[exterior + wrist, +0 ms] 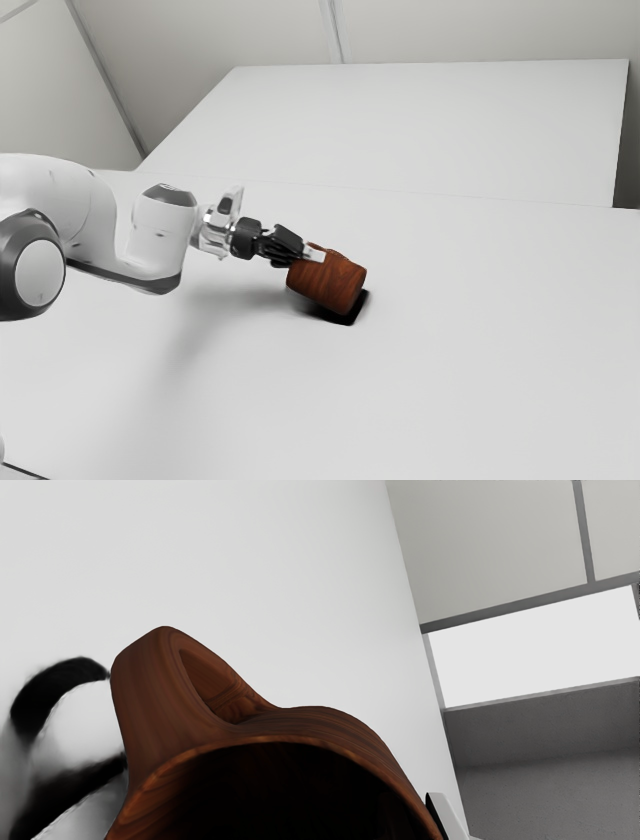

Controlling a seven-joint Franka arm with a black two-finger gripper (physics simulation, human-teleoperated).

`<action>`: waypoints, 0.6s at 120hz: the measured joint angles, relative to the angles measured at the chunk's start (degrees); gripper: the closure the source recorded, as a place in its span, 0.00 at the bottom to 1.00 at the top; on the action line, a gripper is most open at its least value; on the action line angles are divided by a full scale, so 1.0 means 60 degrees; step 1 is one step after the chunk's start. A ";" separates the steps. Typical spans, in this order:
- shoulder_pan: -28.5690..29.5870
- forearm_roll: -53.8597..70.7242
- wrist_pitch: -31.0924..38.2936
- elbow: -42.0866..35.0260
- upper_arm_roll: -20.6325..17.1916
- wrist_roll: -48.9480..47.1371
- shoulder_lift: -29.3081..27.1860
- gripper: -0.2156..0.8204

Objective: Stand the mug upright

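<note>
The gripper (313,256) reaches in from the exterior view's left, its tip against the open-end side of the brown wood-grain mug (333,281). The mug is tilted on its side, its mouth toward my hand and its base toward the exterior view's right. From the wrist camera, the mug (310,725) has its dark mouth facing the camera and its handle standing out from the wall. Part of the gripper (446,817) shows along the mug's outer wall; the rest is hidden, so its hold on the mug cannot be told.
The white table (480,380) surrounds the mug, with a dark shadow (350,317) just under it. Beyond stands a large white panel-like surface (420,130) in front of pale walls. A grey wall section (540,725) lies past the white surface's edge.
</note>
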 joint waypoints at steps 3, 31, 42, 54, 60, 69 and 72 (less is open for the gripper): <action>0.0000 -0.0018 0.0001 -0.0008 -0.0003 -0.0001 -0.0012 0.93; 0.0001 -0.0004 0.0096 -0.0037 -0.0010 -0.0057 -0.0450 0.95; -0.0100 0.0444 0.0516 -0.0037 0.0002 -0.0297 -0.1028 0.96; -0.0272 0.1621 0.1274 -0.0037 0.0009 -0.0917 -0.1651 0.96; -0.0362 0.2390 0.1648 -0.0039 0.0021 -0.1364 -0.1914 0.96; -0.0539 0.3704 0.2248 -0.0104 0.0031 -0.2177 -0.2141 0.96; -0.0604 0.4163 0.2443 -0.0179 0.0031 -0.2487 -0.2225 0.96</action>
